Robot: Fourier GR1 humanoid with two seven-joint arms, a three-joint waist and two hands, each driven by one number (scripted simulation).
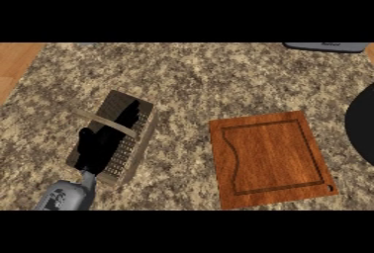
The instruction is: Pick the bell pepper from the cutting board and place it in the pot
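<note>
Nearest the lower edge, the robot's grey left forearm [67,195] comes in at the lower left and slants up and to the right. At its end, the black left hand [95,148] sits over the open top of a rectangular brown basket with pale mesh sides [136,148]. The hand shows only as a dark shape against the basket's dark inside. Whether it is released, clenched or grasping something cannot be told, nor whether it touches the basket's floor.

A pale flat strip, the basket's handle [108,123], crosses the opening over the hand. The basket stands askew on the speckled brown-and-beige granite counter [190,79], its long side running from the wrist up and to the right.

To the right of the hand, apart from the basket, lies a reddish-brown rectangular wooden cutting board with a groove near its rim [272,158]; its top surface shows bare wood. Where the bell pepper is cannot be told: it shows nowhere in this view.

Further right of the hand, past the board, a black round object [362,129] is cut off by the view's right edge. Far beyond the hand, at the upper right, a flat grey object [326,46] lies at the counter's far side. Far up and left of the hand runs a strip of light orange wood [18,62] beside the counter.
</note>
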